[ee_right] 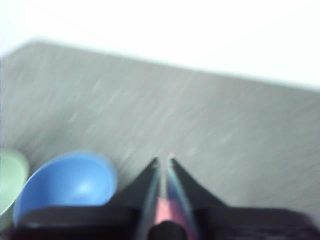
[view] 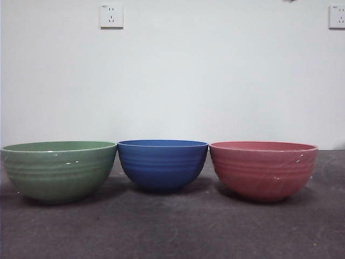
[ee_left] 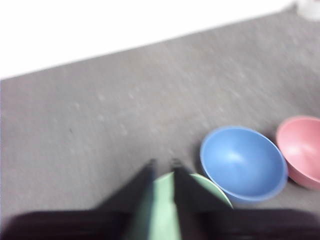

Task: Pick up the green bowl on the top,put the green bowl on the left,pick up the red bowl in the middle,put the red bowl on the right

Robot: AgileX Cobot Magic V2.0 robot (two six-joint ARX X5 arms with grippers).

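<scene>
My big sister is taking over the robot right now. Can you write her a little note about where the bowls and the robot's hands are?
Left gripper: above the green bowl, fingers nearly together, holding nothing.
Right gripper: above the red bowl, fingers nearly together, holding nothing.
All bowls stand upright in a row on the table: green on the left, blue bowl in the middle, red on the right.
Done: both bowls placed.
Left: nothing visible.
</scene>
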